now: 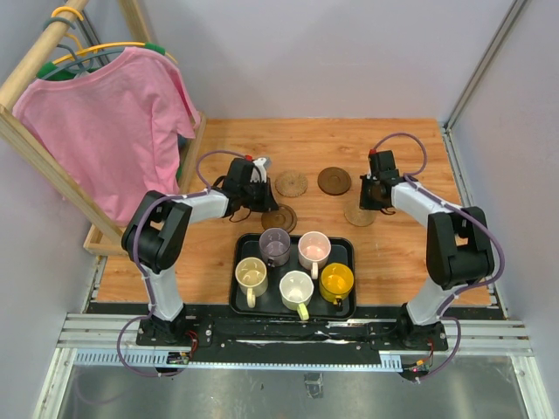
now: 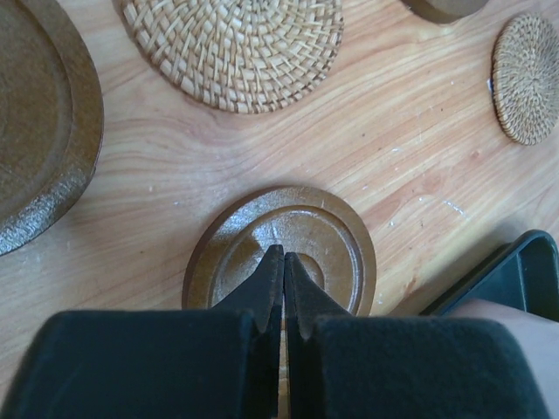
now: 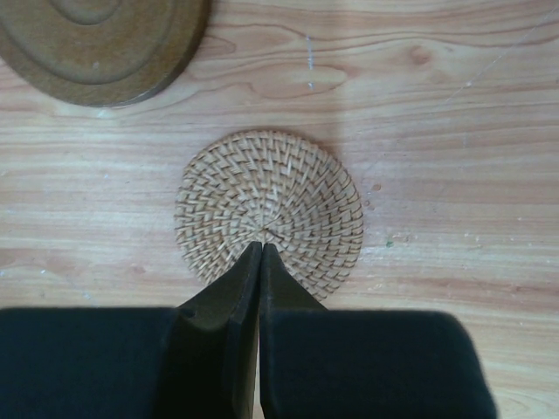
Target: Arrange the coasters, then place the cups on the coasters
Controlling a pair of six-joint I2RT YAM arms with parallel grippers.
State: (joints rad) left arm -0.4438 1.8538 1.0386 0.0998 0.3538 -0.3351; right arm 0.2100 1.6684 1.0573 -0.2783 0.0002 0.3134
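Observation:
Several coasters lie on the wooden table. My left gripper (image 2: 284, 255) is shut, its tips resting over the centre of a dark brown ringed coaster (image 2: 314, 236), the one closest to the tray (image 1: 279, 218). A tan woven coaster (image 2: 236, 44) lies ahead of it and another dark one (image 2: 35, 113) to its left. My right gripper (image 3: 263, 246) is shut with its tips on a tan woven coaster (image 3: 288, 201), and a dark coaster (image 3: 105, 35) lies beyond. Several cups stand in the black tray (image 1: 349, 249): purple-grey (image 1: 275, 246), pinkish (image 1: 314, 250), cream (image 1: 251, 276), white (image 1: 296, 288), yellow (image 1: 336, 281).
A pink shirt (image 1: 105, 131) hangs on a wooden rack (image 1: 52, 175) along the table's left side, close to the left arm. Grey walls close off the back and the right. The tray's corner (image 2: 515, 271) shows just right of the left gripper.

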